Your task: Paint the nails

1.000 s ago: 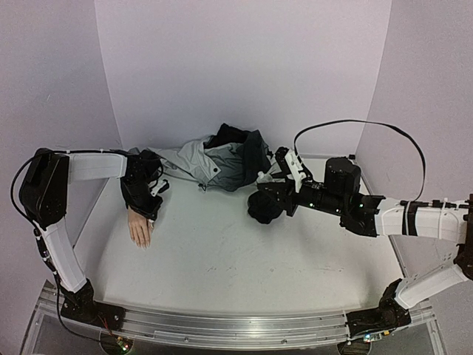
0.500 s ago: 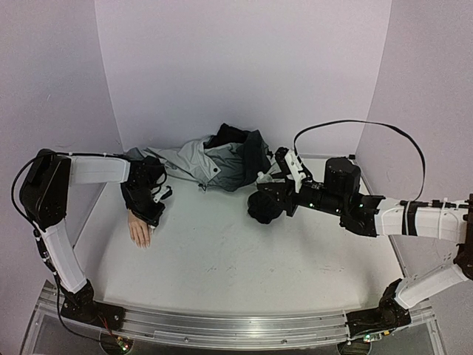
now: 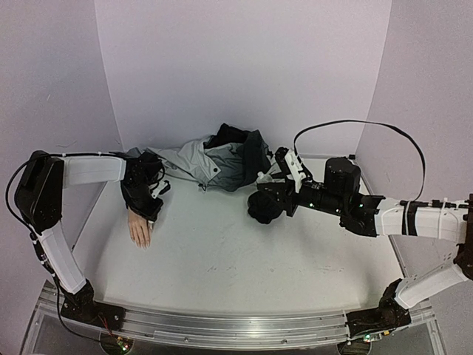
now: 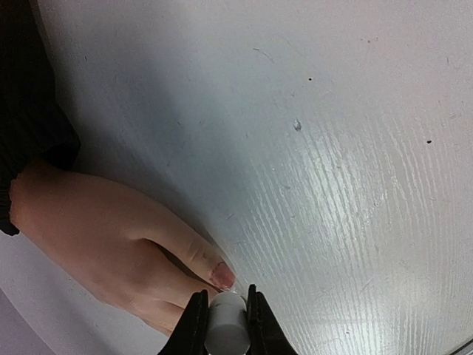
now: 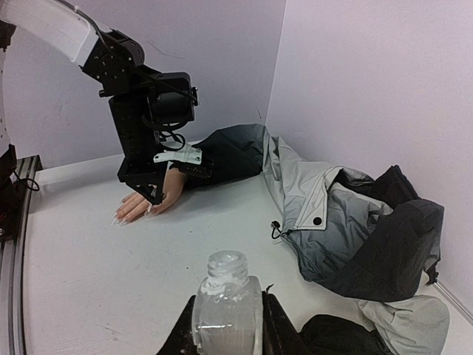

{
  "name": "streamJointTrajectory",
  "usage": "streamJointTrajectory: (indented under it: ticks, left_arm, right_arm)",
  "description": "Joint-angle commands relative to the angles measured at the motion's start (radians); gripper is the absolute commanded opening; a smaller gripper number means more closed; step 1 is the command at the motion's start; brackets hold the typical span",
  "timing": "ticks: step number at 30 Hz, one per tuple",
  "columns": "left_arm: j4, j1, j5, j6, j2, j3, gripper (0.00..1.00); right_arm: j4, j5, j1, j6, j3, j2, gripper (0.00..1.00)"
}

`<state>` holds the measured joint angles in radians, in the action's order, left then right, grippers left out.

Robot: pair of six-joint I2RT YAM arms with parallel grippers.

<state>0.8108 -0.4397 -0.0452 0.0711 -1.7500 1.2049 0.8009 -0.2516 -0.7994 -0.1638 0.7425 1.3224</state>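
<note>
A pale mannequin hand [image 3: 139,229] lies flat at the table's left, its wrist in a black sleeve. In the left wrist view its thumb nail [image 4: 222,276] looks pinkish. My left gripper [image 4: 224,314] is shut on a white cylindrical brush cap [image 4: 225,329], its tip right beside that nail; from above it [image 3: 150,209] stands over the hand's thumb side. My right gripper [image 5: 226,318] is shut on a small clear glass bottle [image 5: 226,303], open at the neck, held above the table at centre right [image 3: 264,200]. The hand also shows in the right wrist view [image 5: 144,201].
A grey-black jacket [image 3: 214,163] lies bunched at the back centre, one sleeve reaching to the mannequin hand. Its dark folds lie just under my right gripper [image 5: 347,336]. Lilac walls close the table on three sides.
My left gripper has shifted slightly over the hand's thumb side. The right arm and bottle have not moved.
</note>
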Motion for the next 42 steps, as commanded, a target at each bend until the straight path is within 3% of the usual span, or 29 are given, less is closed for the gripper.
streamJointTrajectory:
  ticks: [1,33,36,42]
  left_arm:
    - [-0.015,0.005,-0.034,0.004,-0.008,0.055,0.0]
    - [0.027,0.015,0.042,-0.014,0.006,0.022,0.0]
    - [0.051,0.015,0.111,-0.023,0.012,0.027,0.0]
    - [0.088,0.019,0.114,-0.061,0.036,0.088,0.0]
  right_arm:
    - [0.072,-0.014,-0.004,0.006,0.011,-0.002,0.0]
    - [0.069,-0.022,-0.003,0.008,0.011,-0.012,0.0]
    - [0.069,-0.021,-0.004,0.009,0.011,-0.016,0.0]
    - [0.068,-0.023,-0.004,0.01,0.009,-0.023,0.0]
